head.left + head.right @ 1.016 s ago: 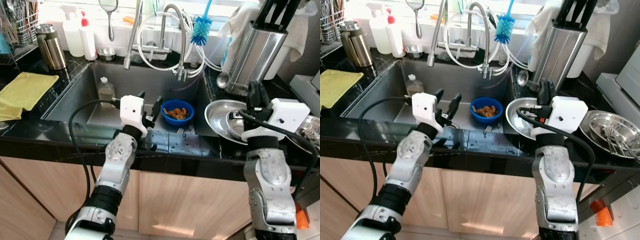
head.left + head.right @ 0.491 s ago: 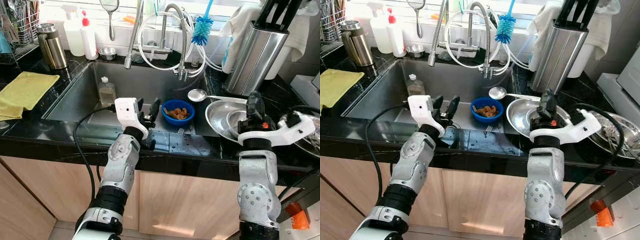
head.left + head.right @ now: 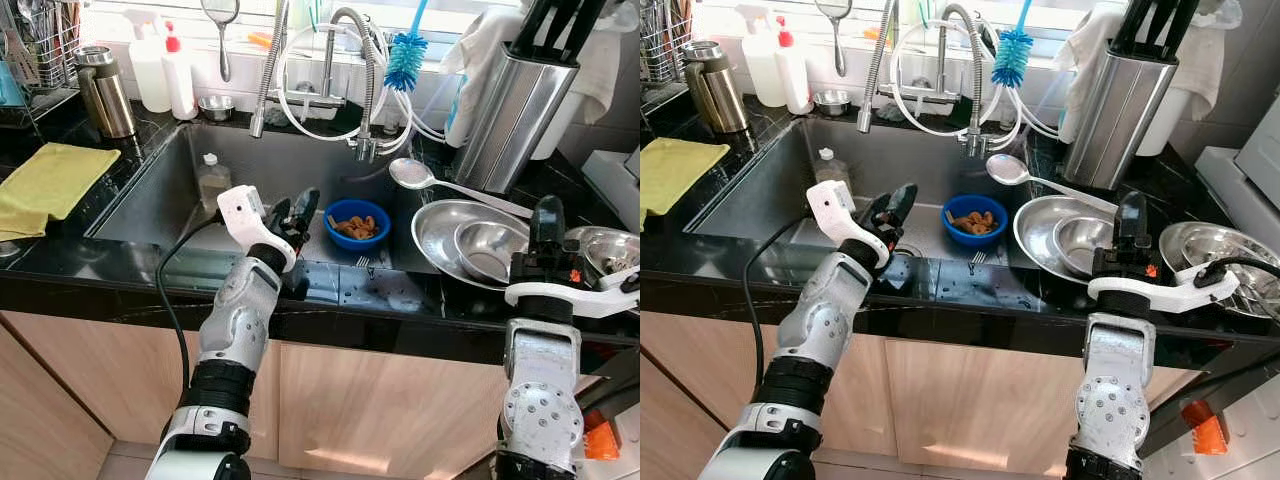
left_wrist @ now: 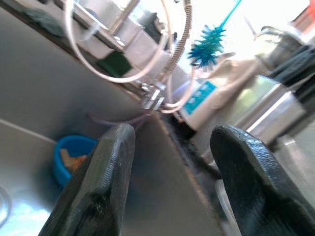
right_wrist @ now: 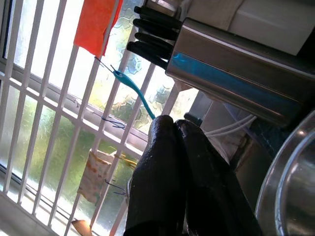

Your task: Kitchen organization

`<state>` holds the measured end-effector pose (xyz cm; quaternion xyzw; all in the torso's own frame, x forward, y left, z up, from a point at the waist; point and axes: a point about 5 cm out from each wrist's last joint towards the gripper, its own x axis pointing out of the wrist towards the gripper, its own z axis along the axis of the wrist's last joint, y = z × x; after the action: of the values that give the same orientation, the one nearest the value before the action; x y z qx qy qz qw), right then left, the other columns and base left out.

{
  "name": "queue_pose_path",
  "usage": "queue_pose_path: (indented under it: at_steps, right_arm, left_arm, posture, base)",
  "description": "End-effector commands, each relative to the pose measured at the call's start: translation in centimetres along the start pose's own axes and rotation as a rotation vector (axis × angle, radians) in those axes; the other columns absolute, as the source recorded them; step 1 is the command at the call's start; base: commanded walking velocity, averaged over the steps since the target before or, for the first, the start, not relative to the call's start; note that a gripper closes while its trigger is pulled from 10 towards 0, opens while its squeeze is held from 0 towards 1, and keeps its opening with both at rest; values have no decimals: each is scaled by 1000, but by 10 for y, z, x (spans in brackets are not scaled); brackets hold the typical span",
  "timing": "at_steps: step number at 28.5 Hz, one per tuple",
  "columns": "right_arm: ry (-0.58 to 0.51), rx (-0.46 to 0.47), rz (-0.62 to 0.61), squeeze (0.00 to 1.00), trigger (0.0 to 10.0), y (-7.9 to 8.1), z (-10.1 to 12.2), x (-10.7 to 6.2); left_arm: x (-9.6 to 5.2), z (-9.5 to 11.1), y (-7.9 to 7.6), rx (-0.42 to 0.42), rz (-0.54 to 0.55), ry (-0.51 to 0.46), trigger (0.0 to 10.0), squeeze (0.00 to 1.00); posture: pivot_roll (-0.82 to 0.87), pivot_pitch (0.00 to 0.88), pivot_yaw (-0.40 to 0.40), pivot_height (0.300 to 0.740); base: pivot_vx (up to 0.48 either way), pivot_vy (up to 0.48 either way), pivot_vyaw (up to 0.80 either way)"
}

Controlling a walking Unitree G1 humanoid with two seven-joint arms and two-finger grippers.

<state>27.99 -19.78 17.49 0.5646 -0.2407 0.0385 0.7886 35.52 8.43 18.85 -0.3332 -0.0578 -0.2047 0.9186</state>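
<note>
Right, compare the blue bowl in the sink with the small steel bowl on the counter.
The blue bowl is blue and holds brownish food scraps; the small steel bowl is shiny metal and looks empty. The blue bowl sits on the sink floor, while the small steel bowl is nested inside a larger steel bowl on the counter. Both are round and upright.

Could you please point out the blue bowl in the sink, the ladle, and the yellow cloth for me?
blue bowl [image 3: 356,223], left eye view, on the food inside it.
ladle [image 3: 409,172], left eye view, on its round scoop.
yellow cloth [image 3: 45,184], left eye view, on the middle of the fabric.
</note>
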Motion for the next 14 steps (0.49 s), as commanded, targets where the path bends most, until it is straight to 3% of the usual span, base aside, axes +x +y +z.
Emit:
queue_pose_path:
  at_steps: [1,6,8,10,14]
  right_arm:
    - [-1,61,-50,0,10000,-9,-10,-13]
    - [3,69,-41,0,10000,-8,-12,-14]
    - [-6,75,-36,0,10000,-8,-11,-13]
    - [-28,107,-22,0,10000,-7,-9,-13]
    - [-29,131,-5,0,10000,-6,-11,-13]
  left_arm:
    - [4,6,-14,4,-106,15,10000,0]
    - [2,13,-26,138,-337,107,10000,0]
    - [3,17,-27,114,-376,130,10000,0]
    - [0,17,-29,31,-441,195,10000,0]
    - [-6,13,-30,5,-508,276,10000,0]
  posture:
    - [95,0,-87,740]
    - [99,0,-85,740]
    - [99,0,-85,740]
    - [109,0,-84,740]
    - [112,0,-79,740]
  base:
    - [0,0,0]
    - [0,0,0]
    - [0,0,0]
    - [0,0,0]
    - [0,0,0]
